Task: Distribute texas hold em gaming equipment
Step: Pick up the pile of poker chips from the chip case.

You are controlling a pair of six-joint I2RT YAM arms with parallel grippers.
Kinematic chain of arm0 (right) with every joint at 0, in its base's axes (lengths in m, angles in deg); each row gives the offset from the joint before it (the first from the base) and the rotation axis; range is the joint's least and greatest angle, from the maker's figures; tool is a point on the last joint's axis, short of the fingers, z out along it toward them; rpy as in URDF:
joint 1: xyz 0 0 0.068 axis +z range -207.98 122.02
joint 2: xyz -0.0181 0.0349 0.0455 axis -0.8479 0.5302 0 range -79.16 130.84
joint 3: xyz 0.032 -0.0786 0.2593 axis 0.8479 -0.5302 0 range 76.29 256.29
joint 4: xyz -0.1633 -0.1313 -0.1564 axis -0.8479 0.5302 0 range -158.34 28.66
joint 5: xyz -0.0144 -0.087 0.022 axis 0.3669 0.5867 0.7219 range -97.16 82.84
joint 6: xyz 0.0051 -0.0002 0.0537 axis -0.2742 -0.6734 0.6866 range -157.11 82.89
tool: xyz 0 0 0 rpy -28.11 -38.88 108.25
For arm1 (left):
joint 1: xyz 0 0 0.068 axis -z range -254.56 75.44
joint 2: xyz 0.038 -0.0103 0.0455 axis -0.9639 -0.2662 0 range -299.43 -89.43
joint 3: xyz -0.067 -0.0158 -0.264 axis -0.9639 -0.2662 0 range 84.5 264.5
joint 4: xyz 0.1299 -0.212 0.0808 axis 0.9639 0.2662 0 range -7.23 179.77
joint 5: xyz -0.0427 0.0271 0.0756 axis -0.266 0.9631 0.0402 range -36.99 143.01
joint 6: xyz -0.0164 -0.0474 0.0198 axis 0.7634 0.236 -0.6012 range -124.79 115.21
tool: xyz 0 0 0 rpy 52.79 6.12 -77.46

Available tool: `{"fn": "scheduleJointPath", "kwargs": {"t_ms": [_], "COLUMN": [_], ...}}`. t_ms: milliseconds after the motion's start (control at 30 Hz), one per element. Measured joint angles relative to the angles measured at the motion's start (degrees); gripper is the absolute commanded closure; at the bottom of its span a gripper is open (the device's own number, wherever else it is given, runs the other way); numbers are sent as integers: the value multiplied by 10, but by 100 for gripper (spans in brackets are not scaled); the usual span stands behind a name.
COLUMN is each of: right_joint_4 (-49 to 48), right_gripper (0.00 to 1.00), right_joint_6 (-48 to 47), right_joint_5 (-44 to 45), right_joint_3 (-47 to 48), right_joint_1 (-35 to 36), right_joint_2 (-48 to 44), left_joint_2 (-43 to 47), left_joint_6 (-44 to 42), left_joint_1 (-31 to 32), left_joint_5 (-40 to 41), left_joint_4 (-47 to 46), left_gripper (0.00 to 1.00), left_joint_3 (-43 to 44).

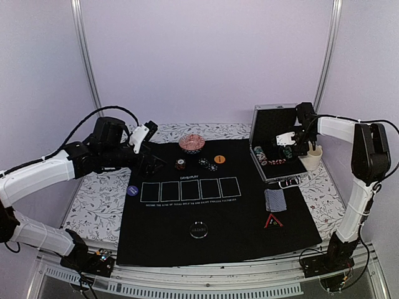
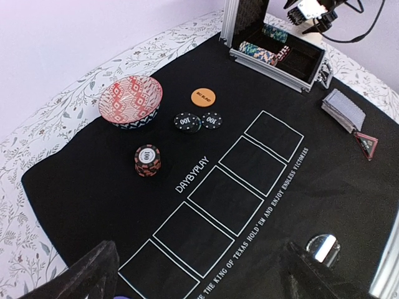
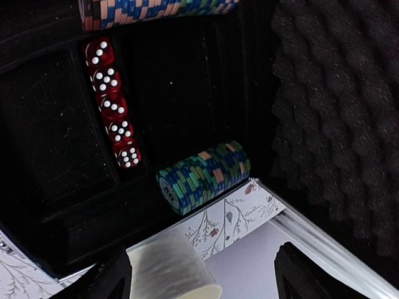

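Note:
My left gripper (image 1: 152,164) hangs open and empty above the mat's far left; its fingers (image 2: 87,277) frame the white rectangles. On the mat lie a red-and-black chip stack (image 2: 148,159), two black chips (image 2: 187,122), an orange button (image 2: 202,96), a blue button (image 1: 131,190), a black button (image 1: 199,229), the card deck (image 1: 275,200) and the red-edged triangle (image 1: 273,221). My right gripper (image 1: 293,149) is open over the silver case (image 1: 269,173). Under it lies a roll of teal-and-blue chips (image 3: 204,175); another chip row (image 3: 156,9) lies further in.
A patterned bowl (image 1: 192,144) sits at the mat's far edge. Several red dice (image 3: 114,115) lie in a case slot. A white cup (image 3: 171,268) stands beside the case, right under my right gripper. The case lid (image 1: 274,121) stands upright.

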Motion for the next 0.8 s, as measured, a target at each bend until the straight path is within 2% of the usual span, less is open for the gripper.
{"fn": "scheduleJointPath", "kwargs": {"t_ms": [133, 300, 567, 800], "right_joint_4": [-20, -39, -60, -60], "right_gripper": [28, 30, 34, 42], "right_joint_6": [-56, -104, -132, -139], "right_joint_5": [1, 11, 23, 32], "right_joint_3": [11, 13, 24, 29], "right_joint_1": [-6, -13, -15, -15], "right_joint_2": [37, 71, 103, 118], "left_joint_2": [-2, -20, -28, -28], "left_joint_6": [-1, -1, -1, -1], "left_joint_1": [0, -2, -5, -6], "left_joint_5": [2, 3, 2, 0], "left_joint_4": [-8, -14, -14, -14], "left_gripper": [9, 9, 9, 9], "left_joint_3": [-4, -4, -4, -4]}}
